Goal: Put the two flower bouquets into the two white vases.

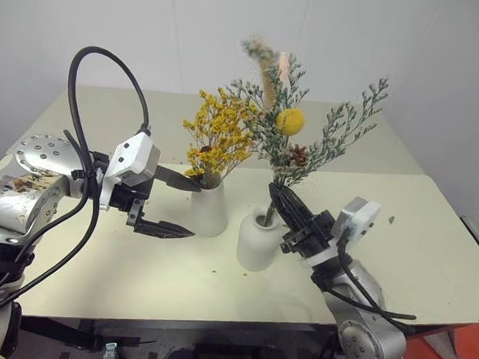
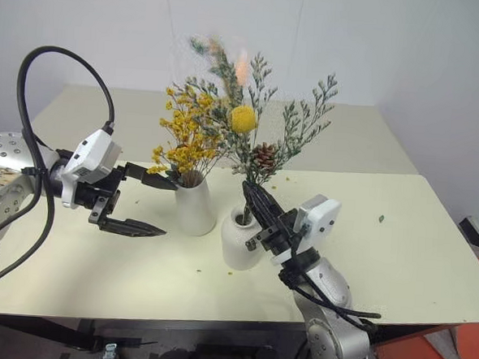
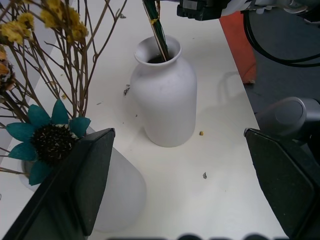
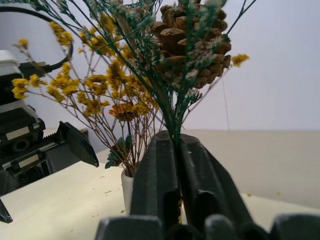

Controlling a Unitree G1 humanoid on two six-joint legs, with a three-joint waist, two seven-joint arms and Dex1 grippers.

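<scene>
Your right gripper [image 1: 281, 197] pinched the grey-green bouquet [image 1: 307, 131] by its stems, already down the short vase [image 1: 258, 242] near the table's [image 1: 431, 240] front edge. Light, brittle sprigs: hold low. Left gripper [image 1: 181, 207] stood spread beside the tall vase [image 1: 209, 206] holding the yellow bouquet [image 1: 218, 133].

Pale cream table [image 1: 431, 240] against plain white walls [image 1: 329, 38], orange-red floor [image 1: 456, 355] at right.

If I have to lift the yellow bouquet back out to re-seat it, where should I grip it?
Probably the bare stems just above the taller vase's rim, coming from the open left gripper's side: they bunch there, and the blossoms look fragile.
</scene>
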